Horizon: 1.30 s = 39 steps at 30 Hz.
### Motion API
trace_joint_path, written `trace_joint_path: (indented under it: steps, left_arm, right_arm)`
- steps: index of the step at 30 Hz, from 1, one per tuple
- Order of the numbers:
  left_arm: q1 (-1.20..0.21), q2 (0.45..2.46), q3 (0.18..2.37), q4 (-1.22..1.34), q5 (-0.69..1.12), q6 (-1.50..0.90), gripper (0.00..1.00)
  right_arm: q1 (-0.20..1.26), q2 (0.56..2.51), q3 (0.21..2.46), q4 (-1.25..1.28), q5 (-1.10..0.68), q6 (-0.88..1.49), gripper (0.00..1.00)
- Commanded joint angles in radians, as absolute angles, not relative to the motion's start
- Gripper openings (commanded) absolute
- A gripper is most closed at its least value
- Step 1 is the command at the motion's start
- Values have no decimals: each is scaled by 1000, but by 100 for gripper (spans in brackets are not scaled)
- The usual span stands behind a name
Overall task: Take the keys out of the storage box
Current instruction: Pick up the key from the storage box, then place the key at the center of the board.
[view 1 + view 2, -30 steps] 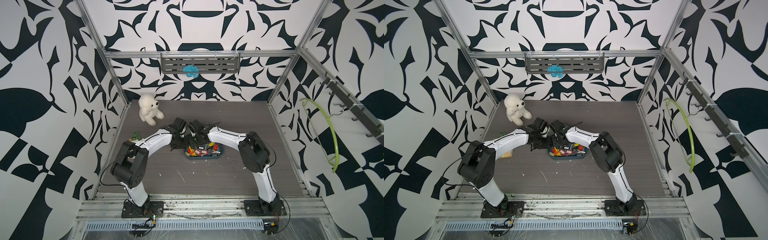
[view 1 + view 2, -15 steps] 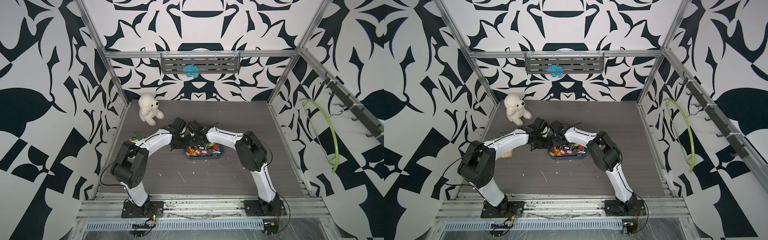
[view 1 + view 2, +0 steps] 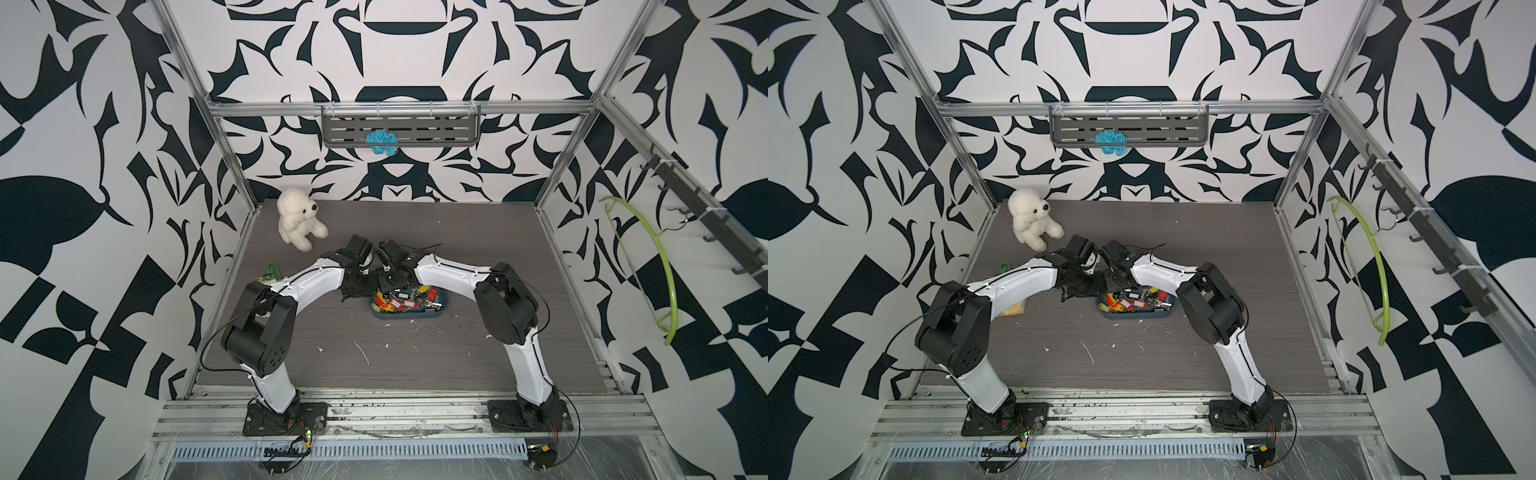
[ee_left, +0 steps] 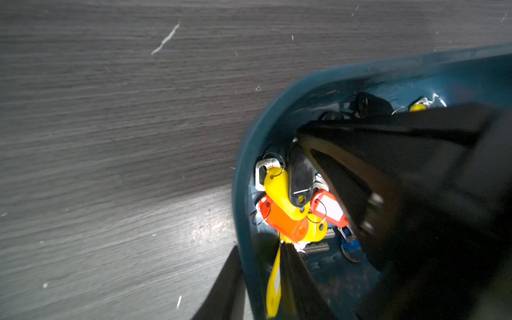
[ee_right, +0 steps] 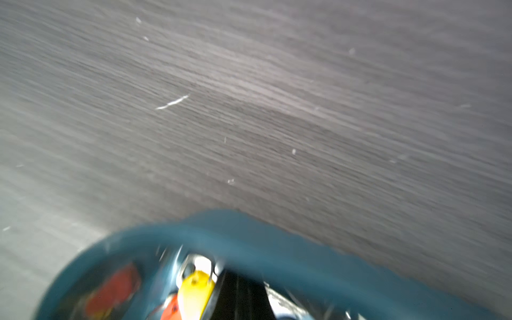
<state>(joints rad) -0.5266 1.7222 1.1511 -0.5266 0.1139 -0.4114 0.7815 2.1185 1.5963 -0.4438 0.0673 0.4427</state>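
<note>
White arm links [image 3: 316, 282], bulky black joints [image 3: 259, 336], thin black cables [image 3: 203, 351]

Both arms are arching up from their bases, elbows raised, forearms leaning inward so the wrists are sitting almost side by side. The left arm [image 3: 309, 282] is pointing its wrist downward, and the left gripper [image 4: 259, 266] is straddling the storage box's wall, part open, with one finger outside and one inside. The right arm [image 3: 453, 272] is mirroring that pose. The right gripper [image 5: 241, 295] is hanging inside the same box with its jaws pressed fully together; any catch is blurred.
</note>
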Motion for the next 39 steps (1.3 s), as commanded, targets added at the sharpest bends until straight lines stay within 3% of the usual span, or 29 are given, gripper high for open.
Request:
trace_joint_path:
  steps: [1, 24, 39]
  left_arm:
    - [-529, 1705, 1123, -514, 132, -400, 27]
    - [-529, 1718, 1118, -493, 134, -416, 27]
    - [-529, 1729, 1122, -485, 114, -432, 25]
  right_arm:
    - [786, 2013, 1593, -436, 92, 454, 0]
    - [786, 1615, 1402, -520, 109, 529, 0]
    - [785, 1171, 1134, -926, 326, 711, 0]
